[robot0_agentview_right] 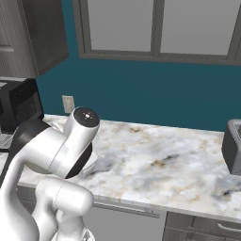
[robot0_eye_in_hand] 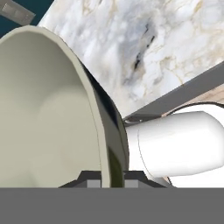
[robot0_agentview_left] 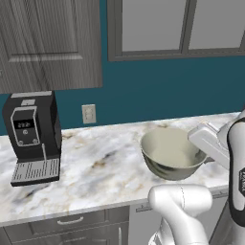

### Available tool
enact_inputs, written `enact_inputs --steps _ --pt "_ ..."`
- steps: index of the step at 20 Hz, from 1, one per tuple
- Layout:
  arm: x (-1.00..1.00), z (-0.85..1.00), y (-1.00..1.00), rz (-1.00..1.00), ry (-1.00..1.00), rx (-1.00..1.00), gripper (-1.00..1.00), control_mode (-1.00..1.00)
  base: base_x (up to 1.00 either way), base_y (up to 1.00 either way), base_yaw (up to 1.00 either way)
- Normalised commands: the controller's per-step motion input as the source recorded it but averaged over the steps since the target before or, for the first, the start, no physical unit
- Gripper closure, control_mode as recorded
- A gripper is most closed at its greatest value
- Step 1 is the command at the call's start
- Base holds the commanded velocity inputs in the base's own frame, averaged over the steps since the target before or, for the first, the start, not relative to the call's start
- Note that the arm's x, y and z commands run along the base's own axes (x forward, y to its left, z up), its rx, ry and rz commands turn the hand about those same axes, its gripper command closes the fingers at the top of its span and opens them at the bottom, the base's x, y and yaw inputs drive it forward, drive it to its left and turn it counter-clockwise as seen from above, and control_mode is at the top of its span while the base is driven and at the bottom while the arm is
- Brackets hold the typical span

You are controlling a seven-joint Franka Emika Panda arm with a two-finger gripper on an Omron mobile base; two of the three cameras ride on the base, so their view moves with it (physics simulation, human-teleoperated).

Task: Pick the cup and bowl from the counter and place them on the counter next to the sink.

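The grey-beige bowl [robot0_agentview_left: 171,154] hangs tilted just above the white marble counter [robot0_agentview_left: 95,167], near its front edge. My gripper [robot0_agentview_left: 205,154] holds it at its right rim, shut on that rim. In the hand view the two fingertips straddle the rim, one inside and one outside, and the gripper [robot0_eye_in_hand: 109,178] is shut on the bowl [robot0_eye_in_hand: 48,109], whose cream inside faces the camera. Below it the counter [robot0_eye_in_hand: 131,39] shows. The cup and the sink are out of view.
A black coffee machine [robot0_agentview_left: 33,136] stands at the counter's left, under a dark wall cabinet [robot0_agentview_left: 48,43]. A wall outlet [robot0_agentview_left: 89,114] sits behind. A dark appliance [robot0_agentview_right: 233,146] stands at the right end of the counter [robot0_agentview_right: 155,160].
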Motion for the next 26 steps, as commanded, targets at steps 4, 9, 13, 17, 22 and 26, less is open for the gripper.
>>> enact_inputs --steps 4,9,13,17,22,26 --pt "0.0 0.0 0.0 0.0 0.0 0.0 1.0 -1.0 0.0 0.0 0.0" --pt "0.0 0.0 0.0 0.0 0.0 0.0 1.0 1.0 0.0 0.0 0.0" --pt "0.0 0.0 0.0 0.0 0.0 0.0 1.0 1.0 -0.77 0.0 0.0" --pt "0.0 0.0 0.0 0.0 0.0 0.0 1.0 1.0 -0.99 0.02 0.0" --pt "0.0 0.0 0.0 0.0 0.0 0.0 1.0 1.0 -0.08 -0.02 0.2" --pt "0.0 0.0 0.0 0.0 0.0 0.0 1.0 1.0 -0.13 0.0 0.77"
